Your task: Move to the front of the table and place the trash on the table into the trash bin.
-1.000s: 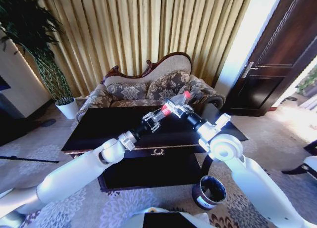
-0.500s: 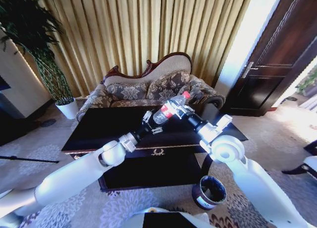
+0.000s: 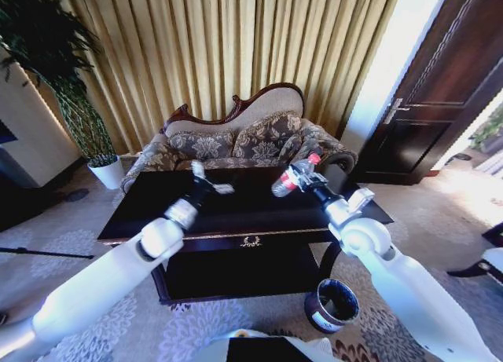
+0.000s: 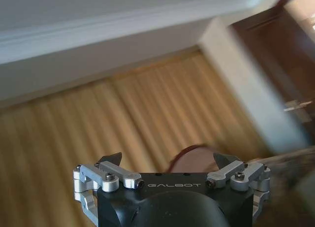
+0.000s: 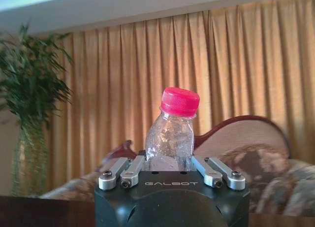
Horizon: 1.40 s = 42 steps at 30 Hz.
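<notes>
Currently our right tool grips the bottle aloft over the desk — not yet at the trash bin on the carpet. Left tool spread wide, empty. Wrapper, paper wad — not visible to us.

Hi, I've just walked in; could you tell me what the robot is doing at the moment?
It is clearing trash from the table. The right hand is shut on the plastic bottle, holding it above the tabletop with its red cap clear of the fingers. The left hand is open and empty, raised over the table. The trash bin stands on the carpet at the table's front right corner.
</notes>
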Tool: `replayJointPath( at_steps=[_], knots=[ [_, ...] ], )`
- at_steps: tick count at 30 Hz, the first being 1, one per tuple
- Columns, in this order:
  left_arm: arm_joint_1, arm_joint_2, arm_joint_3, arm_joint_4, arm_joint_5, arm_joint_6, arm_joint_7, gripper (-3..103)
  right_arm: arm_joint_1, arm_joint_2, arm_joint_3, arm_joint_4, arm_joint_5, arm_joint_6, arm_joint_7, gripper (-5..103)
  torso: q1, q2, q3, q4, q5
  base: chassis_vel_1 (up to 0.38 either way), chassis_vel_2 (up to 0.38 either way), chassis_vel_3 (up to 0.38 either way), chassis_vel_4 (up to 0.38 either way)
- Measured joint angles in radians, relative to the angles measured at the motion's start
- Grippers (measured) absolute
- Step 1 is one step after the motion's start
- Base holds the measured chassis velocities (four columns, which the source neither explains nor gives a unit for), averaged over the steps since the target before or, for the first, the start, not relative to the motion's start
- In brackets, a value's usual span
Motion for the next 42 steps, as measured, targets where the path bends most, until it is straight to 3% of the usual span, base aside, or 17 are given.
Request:
replayJointPath(
  at_steps=[3, 5, 7, 10, 13, 18, 24, 33, 42],
  knots=[
    [0.069, -0.02, -0.144, -0.006, -0.072, 0.067, -0.072, 100, -0.044, 0.004, 0.014, -0.003, -0.068, 0.012, 0.027, 28, 0.0, 0.0, 0.0, 0.0, -0.0001, 0.0, 0.0, 0.0, 0.0],
    [0.087, -0.032, -0.183, -0.005, -0.089, 0.088, -0.088, 100, -0.057, 0.006, 0.017, -0.001, -0.075, 0.014, 0.036, 28, 0.0, 0.0, 0.0, 0.0, -0.0001, 0.0, 0.0, 0.0, 0.0],
    [0.148, -0.074, -0.29, 0.005, -0.115, 0.155, -0.112, 100, -0.088, 0.015, 0.027, 0.011, -0.082, 0.015, 0.06, 28, 0.0, 0.0, 0.0, -0.0003, 0.0, 0.0, 0.0, 0.0, 0.0],
    [0.263, -0.13, -0.418, 0.002, -0.128, 0.21, -0.115, 100, -0.135, 0.018, 0.066, 0.031, -0.1, 0.009, 0.078, 28, 0.0, 0.0, 0.0, 0.0002, -0.0001, 0.0, 0.0, 0.0, 0.0],
    [0.323, -0.156, -0.477, -0.018, -0.152, 0.232, -0.114, 100, -0.165, 0.016, 0.097, 0.044, -0.11, -0.007, 0.083, 28, 0.0, 0.0, 0.0, 0.0002, -0.0006, 0.0, 0.0, 0.0, 0.0],
    [0.429, -0.198, -0.611, -0.124, -0.272, 0.318, -0.071, 100, -0.236, 0.022, 0.164, 0.085, -0.116, -0.039, 0.105, 28, 0.0, 0.0, 0.0, 0.0, 0.0003, 0.0, 0.0, 0.0, 0.0],
    [0.501, -0.217, -0.686, -0.219, -0.324, 0.38, -0.031, 100, -0.347, 0.054, 0.23, 0.162, -0.128, -0.053, 0.108, 28, 0.0, 0.0, 0.0, -0.0001, 0.0, 0.0, 0.0, 0.0, 0.0],
    [0.541, -0.222, -0.705, -0.283, -0.328, 0.402, 0.03, 100, -0.457, 0.091, 0.28, 0.261, -0.148, -0.072, 0.107, 28, 0.0, 0.0, 0.0, -0.0001, 0.0, 0.0, 0.0, 0.0, 0.0],
    [0.594, -0.24, -0.694, -0.365, -0.329, 0.422, 0.03, 100, -0.478, 0.106, 0.288, 0.291, -0.154, -0.073, 0.107, 28, 0.0, 0.0, 0.0, 0.0, 0.0001, 0.017, -0.014, -0.014, 0.013]
  ],
)
